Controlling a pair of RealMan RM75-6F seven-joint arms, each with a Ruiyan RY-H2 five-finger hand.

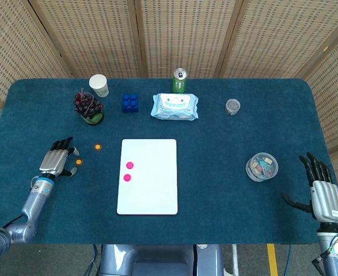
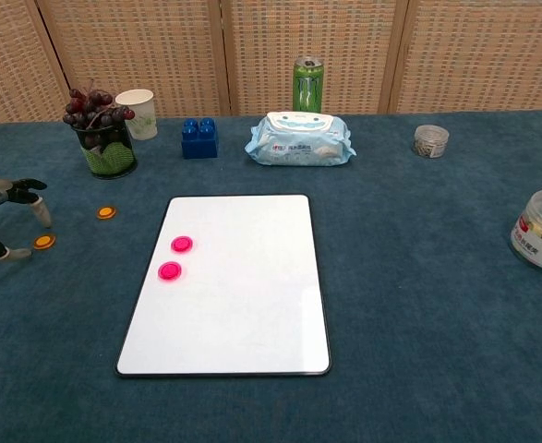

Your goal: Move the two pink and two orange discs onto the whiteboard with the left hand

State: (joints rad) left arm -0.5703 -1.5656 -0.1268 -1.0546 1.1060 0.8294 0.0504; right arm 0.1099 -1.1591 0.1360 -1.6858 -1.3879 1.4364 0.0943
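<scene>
Fingers (image 1: 61, 145) of left hand (image 1: 54, 161) spread and slightly curled at left edge of frame, holding nothing, thumb and fingertips bracketing one small orange disc (image 1: 78, 162) on blue cloth tabletop (image 1: 226, 167). Second orange disc (image 1: 98, 146) a little up and right, between hand and flat white rectangular whiteboard (image 1: 151, 184). Two round pink discs (image 1: 128, 171) already on left part of whiteboard. Right hand (image 1: 323, 192) at lower right, fingers spread, empty.

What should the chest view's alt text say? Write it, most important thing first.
Two pink discs lie on the whiteboard; two orange discs remain on the blue table, the nearer one by the left hand.
</scene>
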